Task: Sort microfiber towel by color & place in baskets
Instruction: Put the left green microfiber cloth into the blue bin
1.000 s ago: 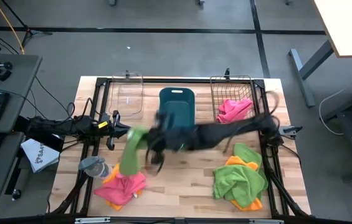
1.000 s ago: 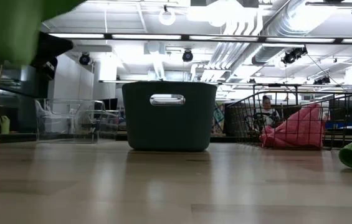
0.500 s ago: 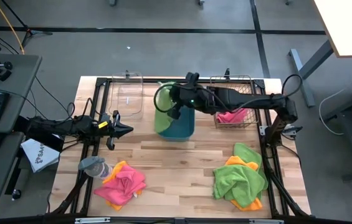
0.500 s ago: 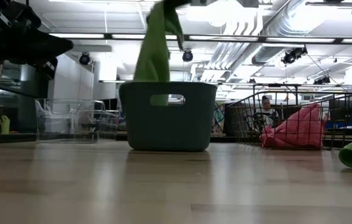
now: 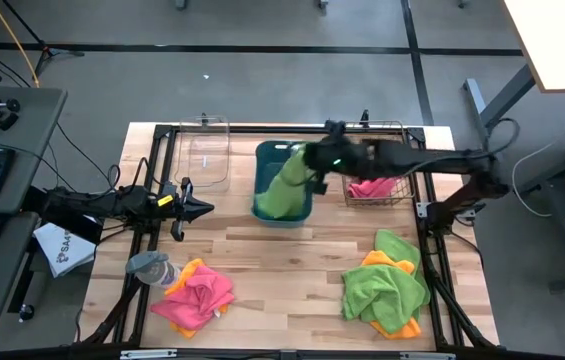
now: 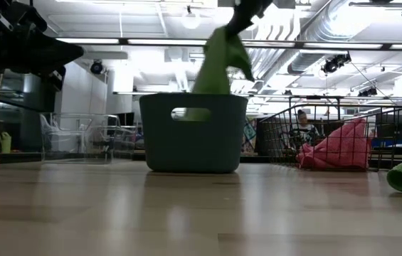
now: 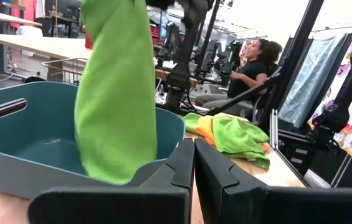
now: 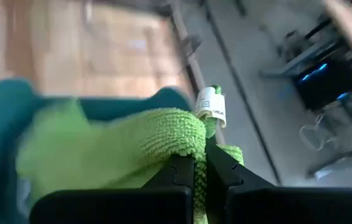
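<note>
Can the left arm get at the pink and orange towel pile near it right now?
Probably yes. The left pincer is shut and holds nothing, and the pink and orange pile lies uncovered on its side. The right pincer is busy holding the green towel over the teal tub.

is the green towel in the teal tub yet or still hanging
Partly in: the green towel hangs from the right claw, with its lower end dipping inside the teal tub.

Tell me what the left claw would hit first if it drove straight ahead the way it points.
Probably the teal tub: the left claw, shut at the table's left edge, aims at its near wall, with the hanging green towel just beyond. Depth is hard to judge.
</note>
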Action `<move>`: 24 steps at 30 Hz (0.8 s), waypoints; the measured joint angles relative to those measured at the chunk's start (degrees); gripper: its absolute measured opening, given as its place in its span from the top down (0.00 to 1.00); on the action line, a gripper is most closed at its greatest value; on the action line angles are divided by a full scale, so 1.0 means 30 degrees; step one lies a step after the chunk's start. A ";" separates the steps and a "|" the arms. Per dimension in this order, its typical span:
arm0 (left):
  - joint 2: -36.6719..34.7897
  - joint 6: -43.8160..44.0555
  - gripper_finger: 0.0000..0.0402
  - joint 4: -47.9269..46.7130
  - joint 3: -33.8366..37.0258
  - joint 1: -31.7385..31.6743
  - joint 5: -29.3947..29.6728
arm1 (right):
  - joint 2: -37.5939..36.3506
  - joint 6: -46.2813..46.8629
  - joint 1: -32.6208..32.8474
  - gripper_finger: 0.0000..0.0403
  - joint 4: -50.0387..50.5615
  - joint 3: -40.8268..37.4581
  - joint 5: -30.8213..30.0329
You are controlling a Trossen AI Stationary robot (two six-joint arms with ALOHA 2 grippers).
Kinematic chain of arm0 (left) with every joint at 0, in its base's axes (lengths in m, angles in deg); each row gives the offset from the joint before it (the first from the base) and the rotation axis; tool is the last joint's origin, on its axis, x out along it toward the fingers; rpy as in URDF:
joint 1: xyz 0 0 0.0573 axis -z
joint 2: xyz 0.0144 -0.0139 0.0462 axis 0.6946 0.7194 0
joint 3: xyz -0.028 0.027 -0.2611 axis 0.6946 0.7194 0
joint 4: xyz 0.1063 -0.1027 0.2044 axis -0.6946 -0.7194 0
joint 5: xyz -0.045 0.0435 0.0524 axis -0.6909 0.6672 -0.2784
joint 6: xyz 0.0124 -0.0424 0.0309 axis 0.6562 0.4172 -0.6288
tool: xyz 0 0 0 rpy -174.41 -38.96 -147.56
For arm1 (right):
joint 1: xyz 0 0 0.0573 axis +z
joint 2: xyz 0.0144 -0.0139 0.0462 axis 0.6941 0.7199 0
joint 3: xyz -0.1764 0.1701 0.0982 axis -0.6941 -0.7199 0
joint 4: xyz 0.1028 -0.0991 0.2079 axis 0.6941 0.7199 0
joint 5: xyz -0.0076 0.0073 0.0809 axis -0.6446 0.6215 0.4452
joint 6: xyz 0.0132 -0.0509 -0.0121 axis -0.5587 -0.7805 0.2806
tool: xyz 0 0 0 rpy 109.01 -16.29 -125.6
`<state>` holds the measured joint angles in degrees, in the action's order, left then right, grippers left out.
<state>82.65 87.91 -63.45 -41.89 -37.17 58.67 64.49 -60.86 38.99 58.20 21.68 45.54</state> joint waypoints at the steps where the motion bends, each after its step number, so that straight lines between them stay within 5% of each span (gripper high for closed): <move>1: 0.0002 0.0000 1.00 0.0000 0.0000 0.0000 0.0002 | -0.0470 -0.0315 -0.0297 1.00 -0.0325 -0.0156 0.0443; 9: 0.0002 0.0000 1.00 0.0003 0.0000 0.0000 0.0000 | -0.1002 0.1409 -0.1423 1.00 -0.2803 -0.1719 0.6168; 20: 0.0002 0.0004 1.00 -0.0007 0.0000 0.0000 0.0000 | 0.1997 0.6017 -0.0705 1.00 -0.7667 -0.5789 0.4711; 24: 0.0002 0.0000 1.00 -0.0007 0.0000 0.0000 0.0000 | 0.3520 0.8555 -0.1070 1.00 -0.8120 -0.5776 0.6004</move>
<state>82.66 87.91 -63.47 -41.89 -37.17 58.67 75.05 -35.19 35.78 33.84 4.35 63.55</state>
